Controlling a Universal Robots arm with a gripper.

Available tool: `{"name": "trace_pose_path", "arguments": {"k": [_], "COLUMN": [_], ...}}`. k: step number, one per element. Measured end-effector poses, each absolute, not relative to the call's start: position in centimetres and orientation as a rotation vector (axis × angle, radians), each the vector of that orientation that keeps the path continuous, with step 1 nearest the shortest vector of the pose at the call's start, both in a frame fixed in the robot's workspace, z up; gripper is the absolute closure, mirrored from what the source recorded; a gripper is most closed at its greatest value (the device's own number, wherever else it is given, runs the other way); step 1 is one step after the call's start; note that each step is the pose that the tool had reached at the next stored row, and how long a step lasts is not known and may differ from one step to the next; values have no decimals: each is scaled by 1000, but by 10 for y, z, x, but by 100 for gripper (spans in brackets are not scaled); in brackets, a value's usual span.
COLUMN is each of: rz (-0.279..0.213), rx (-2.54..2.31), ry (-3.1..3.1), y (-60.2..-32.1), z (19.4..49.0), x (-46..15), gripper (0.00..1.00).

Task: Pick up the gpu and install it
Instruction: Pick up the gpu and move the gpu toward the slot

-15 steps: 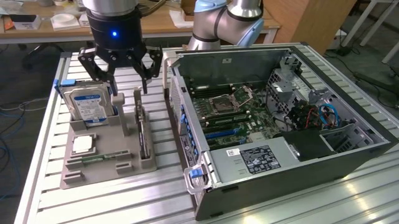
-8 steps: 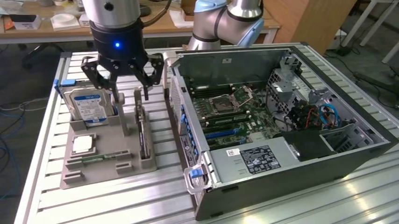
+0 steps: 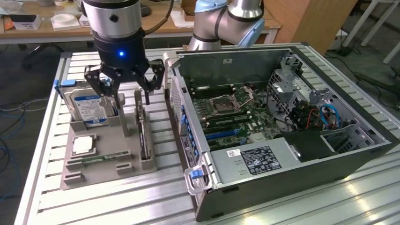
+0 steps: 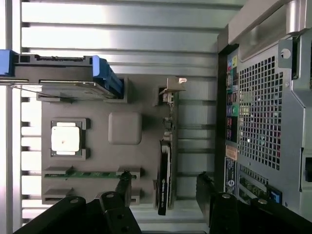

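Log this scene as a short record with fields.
gpu: on edge in the grey holder, not installed
end effector: open, over the gpu, one finger each side, not gripping
hard drive: upright in the holder
computer case: side open, motherboard exposed
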State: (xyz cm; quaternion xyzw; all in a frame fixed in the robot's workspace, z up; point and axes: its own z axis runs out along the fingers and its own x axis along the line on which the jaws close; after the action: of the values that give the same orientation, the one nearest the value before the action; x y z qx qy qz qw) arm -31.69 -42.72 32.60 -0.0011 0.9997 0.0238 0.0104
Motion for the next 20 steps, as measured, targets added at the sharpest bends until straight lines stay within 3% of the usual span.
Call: {"name": "trace_pose_path", "arguments": {"k": [20], "rz": [75], "rx": [-50], "ry": [3121], "y": [-434], "z": [290], "x": [-316], "gripper": [35]}}
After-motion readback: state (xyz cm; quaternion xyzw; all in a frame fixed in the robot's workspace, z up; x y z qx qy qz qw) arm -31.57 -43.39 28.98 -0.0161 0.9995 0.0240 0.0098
